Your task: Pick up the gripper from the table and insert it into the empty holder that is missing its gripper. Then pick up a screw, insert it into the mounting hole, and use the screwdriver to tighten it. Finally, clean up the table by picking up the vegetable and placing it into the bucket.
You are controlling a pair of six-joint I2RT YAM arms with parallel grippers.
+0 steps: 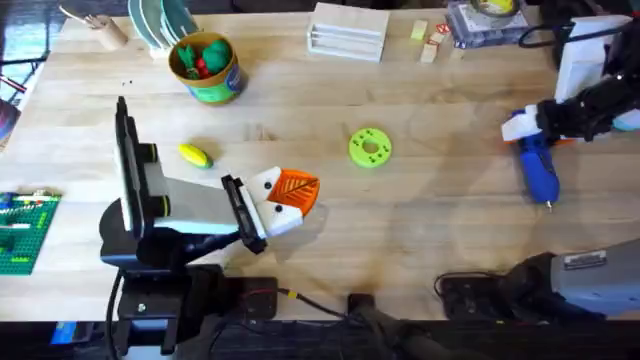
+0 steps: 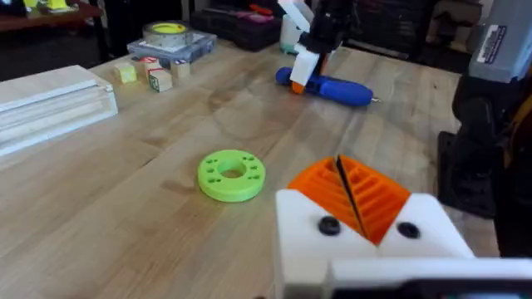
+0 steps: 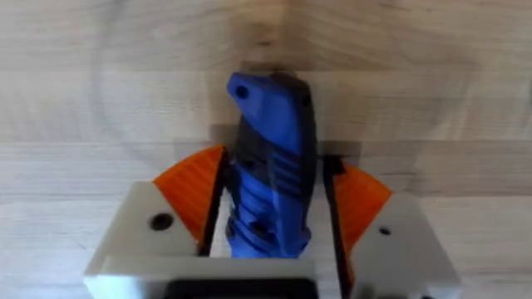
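Overhead camera: fixed above the arm bases, faced down and forward, took in the whole table (image 1: 420, 250) from the near edge to the far clutter. Left wrist camera: sat low over its own left gripper (image 2: 353, 199), faced across the tabletop toward the right side, near the green disc (image 2: 231, 174) and far from the screwdriver (image 2: 332, 87). Right wrist camera: pointed straight down at the wood, very close, the screwdriver (image 3: 270, 166) between its own fingers (image 3: 370, 199). Shared ground: disc (image 1: 370, 146) and screwdriver (image 1: 538, 168) appeared overhead as well.
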